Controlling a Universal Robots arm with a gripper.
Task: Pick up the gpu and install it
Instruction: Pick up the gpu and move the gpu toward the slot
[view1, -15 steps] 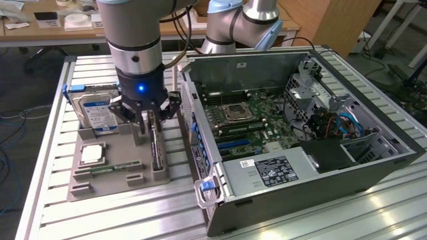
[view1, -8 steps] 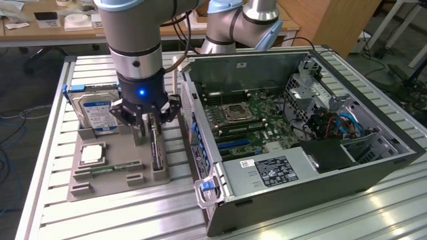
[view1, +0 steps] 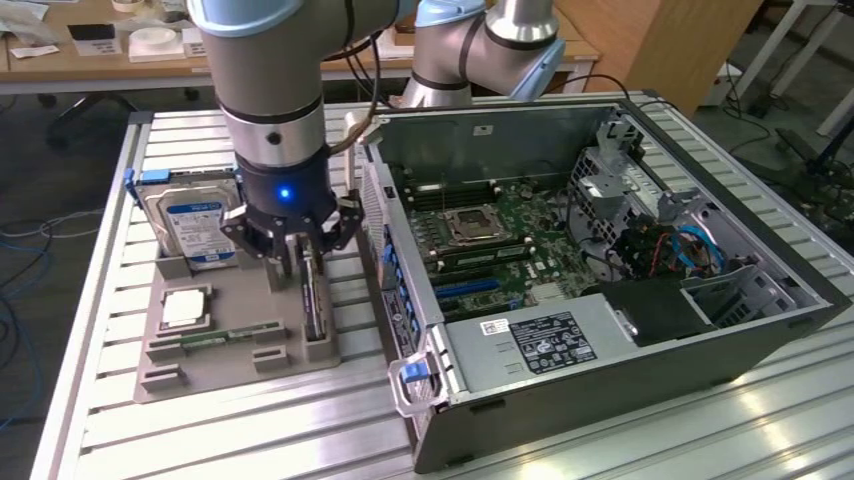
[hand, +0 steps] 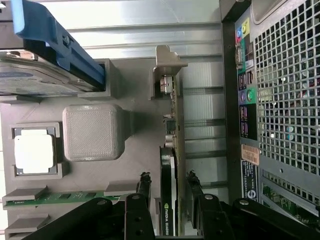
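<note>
The gpu (view1: 315, 297) stands on edge in a slot of the grey holder tray (view1: 227, 355), at the side nearest the computer case (view1: 641, 340). In the wrist view the gpu (hand: 175, 145) shows a green board, a black cooler and a silvery bracket at its far end. My gripper (view1: 310, 250) is lowered straight over it. The black fingers (hand: 145, 187) stand on either side of the card, and a thin gap shows on one side. My gripper (hand: 169, 184) is open and the card rests in its slot.
The tray also holds a blue-labelled hard drive (view1: 194, 225), a processor (view1: 184, 308) and a narrow memory stick (view1: 227, 338). The open case lies on its side on the exterior view's right, its motherboard (view1: 494, 240) exposed. Its perforated rear panel (hand: 285, 100) is close beside the card.
</note>
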